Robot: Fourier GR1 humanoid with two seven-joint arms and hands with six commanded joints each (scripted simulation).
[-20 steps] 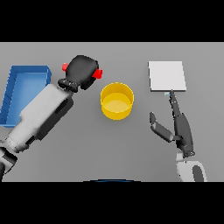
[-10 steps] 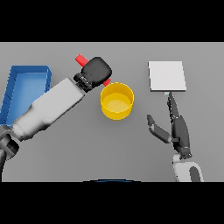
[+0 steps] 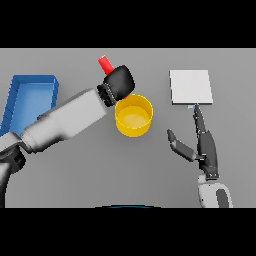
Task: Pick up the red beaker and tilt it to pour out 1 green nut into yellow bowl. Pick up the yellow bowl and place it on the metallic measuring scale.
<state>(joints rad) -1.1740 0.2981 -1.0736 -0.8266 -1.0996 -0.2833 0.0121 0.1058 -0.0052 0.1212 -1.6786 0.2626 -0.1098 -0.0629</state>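
Observation:
My left hand (image 3: 119, 82) is shut on the red beaker (image 3: 105, 64), whose red end sticks out up and to the left of the hand while the rest is hidden in the grip. The beaker is tilted and held right at the back left rim of the yellow bowl (image 3: 133, 117), which stands at the table's middle. I see no green nut. The metallic measuring scale (image 3: 190, 86) lies flat at the back right. My right hand (image 3: 205, 148) stays open to the right of the bowl, fingers pointing toward the scale.
A blue tray (image 3: 30, 97) sits at the left edge of the table, behind my left forearm.
My left hand has carried the red beaker to the right, up to the bowl's rim, and turned it so its red end now points up-left. The right hand has barely moved.

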